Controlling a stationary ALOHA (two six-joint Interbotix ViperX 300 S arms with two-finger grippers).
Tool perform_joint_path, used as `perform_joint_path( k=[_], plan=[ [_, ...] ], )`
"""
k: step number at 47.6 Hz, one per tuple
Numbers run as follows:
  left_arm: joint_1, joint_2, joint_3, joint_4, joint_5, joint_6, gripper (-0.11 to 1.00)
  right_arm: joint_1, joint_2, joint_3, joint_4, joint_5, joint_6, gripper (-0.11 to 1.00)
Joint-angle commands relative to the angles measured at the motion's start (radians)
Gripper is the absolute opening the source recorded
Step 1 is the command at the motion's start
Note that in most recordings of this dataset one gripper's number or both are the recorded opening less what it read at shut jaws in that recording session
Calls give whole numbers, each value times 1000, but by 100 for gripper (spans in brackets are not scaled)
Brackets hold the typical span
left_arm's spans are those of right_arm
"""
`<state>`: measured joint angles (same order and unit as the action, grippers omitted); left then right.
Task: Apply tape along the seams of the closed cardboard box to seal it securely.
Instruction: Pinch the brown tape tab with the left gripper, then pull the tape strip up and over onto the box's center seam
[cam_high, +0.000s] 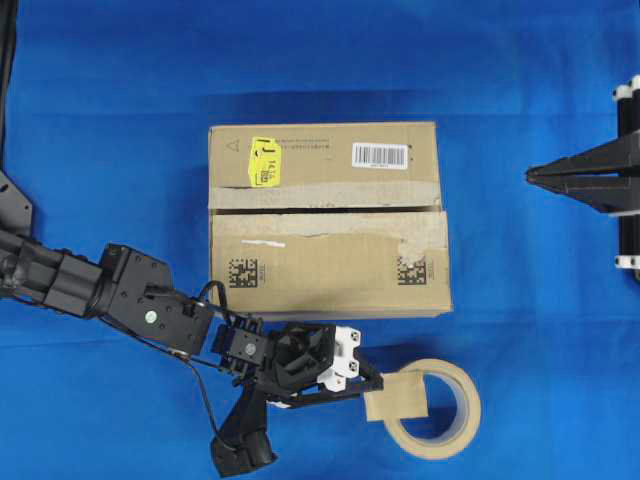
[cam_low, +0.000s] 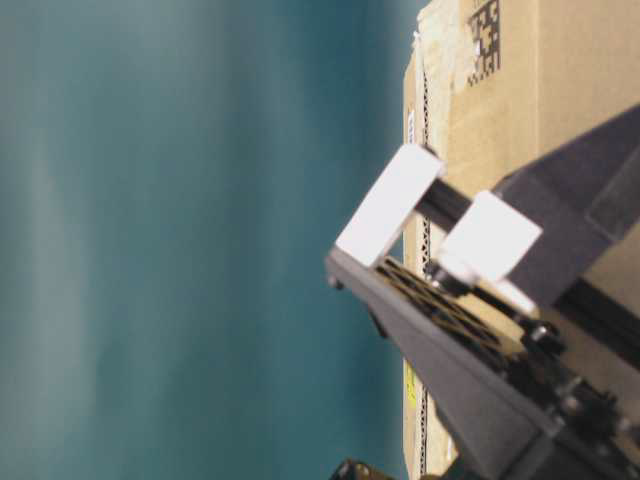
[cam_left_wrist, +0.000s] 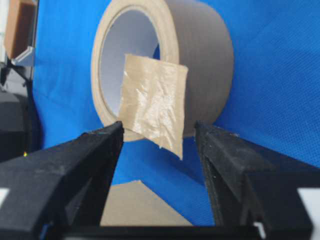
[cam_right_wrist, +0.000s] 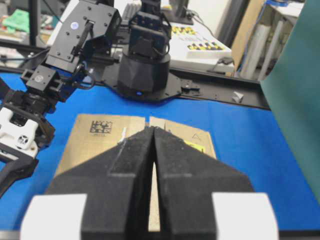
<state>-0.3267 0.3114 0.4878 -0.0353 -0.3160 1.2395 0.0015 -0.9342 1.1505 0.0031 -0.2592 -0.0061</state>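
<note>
Here the left gripper (cam_left_wrist: 157, 142) gapes empty just short of the tape (cam_left_wrist: 154, 109), likely to pinch it off the tape roll (cam_left_wrist: 200, 45); right gripper (cam_right_wrist: 153, 150) idles closed, empty.

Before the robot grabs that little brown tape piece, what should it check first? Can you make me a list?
1. Left hand open, fingers on either side of the tape: ok.
2. Tape piece hanging free off the tape roll: ok.
3. Tape actually gripped: not ok, the fingers have not closed on it.
4. Box seam uncovered and reachable: ok.
5. Cardboard box flaps closed: ok.
6. Right hand shut and off to the side of the box: ok.
</note>
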Motion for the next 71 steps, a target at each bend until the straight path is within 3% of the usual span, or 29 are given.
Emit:
perform_joint_path(
  k=[1,5,11,15,31,53,71],
  plan=[
    [6,-15,-20,-5,0,-2,52,5,5,-23,0,-3,-2,-1],
    [5,-15,-23,-5,6,-6,43,8,5,-23,0,3,-2,-1],
    [5,-14,-29,-5,21,-14,12,8,5,-23,0,9,-2,-1],
    [6,-12,-34,-5,26,-15,0,8,5,-23,0,11,-2,-1],
    [3,-35,-37,-6,75,-20,0,11,5,-23,2,11,0,-1],
    [6,-192,-46,-6,104,-14,0,21,0,-26,2,11,3,-1],
    [74,-328,-15,2,115,8,0,23,5,-25,2,11,5,-1]
  ],
)
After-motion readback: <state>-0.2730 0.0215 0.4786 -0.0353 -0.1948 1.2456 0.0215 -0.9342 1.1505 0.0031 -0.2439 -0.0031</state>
